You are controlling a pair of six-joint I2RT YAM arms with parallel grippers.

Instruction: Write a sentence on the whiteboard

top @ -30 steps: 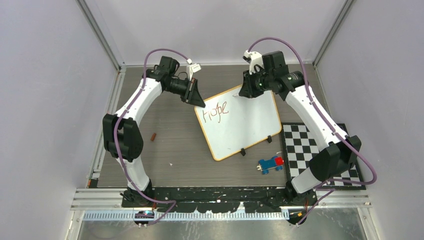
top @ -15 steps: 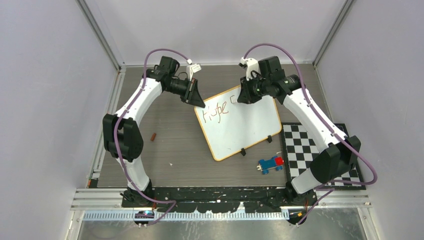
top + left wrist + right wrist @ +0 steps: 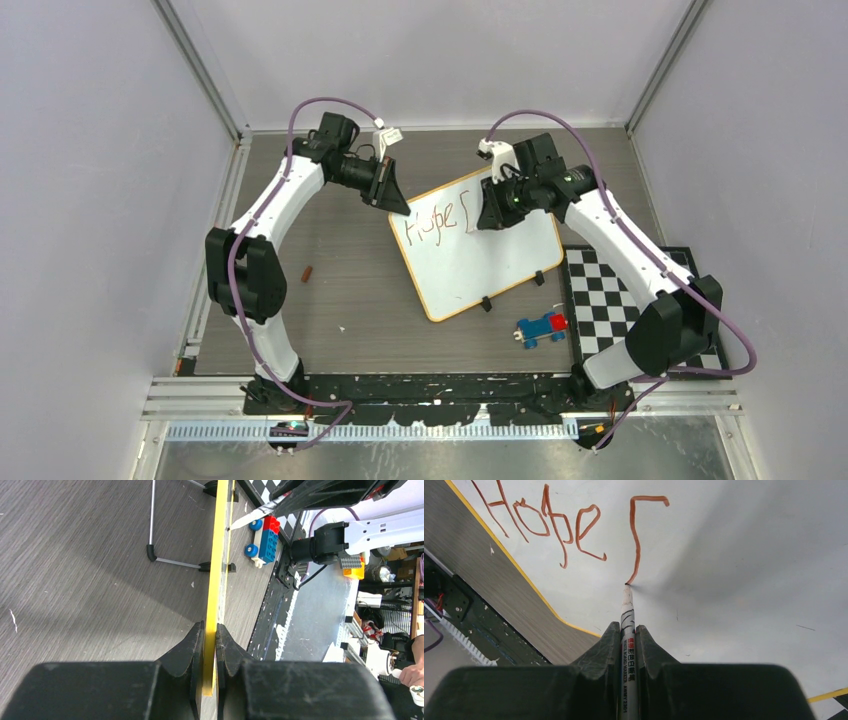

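Note:
The whiteboard (image 3: 490,262) lies tilted mid-table, with a thin yellow-orange rim. My left gripper (image 3: 396,201) is shut on its far-left corner; in the left wrist view the rim (image 3: 216,575) runs edge-on between the jaws of that gripper (image 3: 210,632). My right gripper (image 3: 486,217) is shut on a white marker (image 3: 628,640), whose tip touches the board. The sentence (image 3: 546,525) reads "Hope" in reddish-brown, followed by a hooked downstroke (image 3: 636,535) that ends at the marker tip. In the top view the writing (image 3: 428,226) sits along the board's upper left.
A blue and red brick toy train (image 3: 541,328) stands near the board's lower right corner, beside a black-and-white checkered mat (image 3: 610,300). A small brown piece (image 3: 308,272) lies on the table to the left. Two black clips (image 3: 486,303) sit on the board's near edge.
My right gripper moved toward the near side over the board, drawing a hook and then a downstroke after "Hope". The left gripper has kept its hold unmoved.

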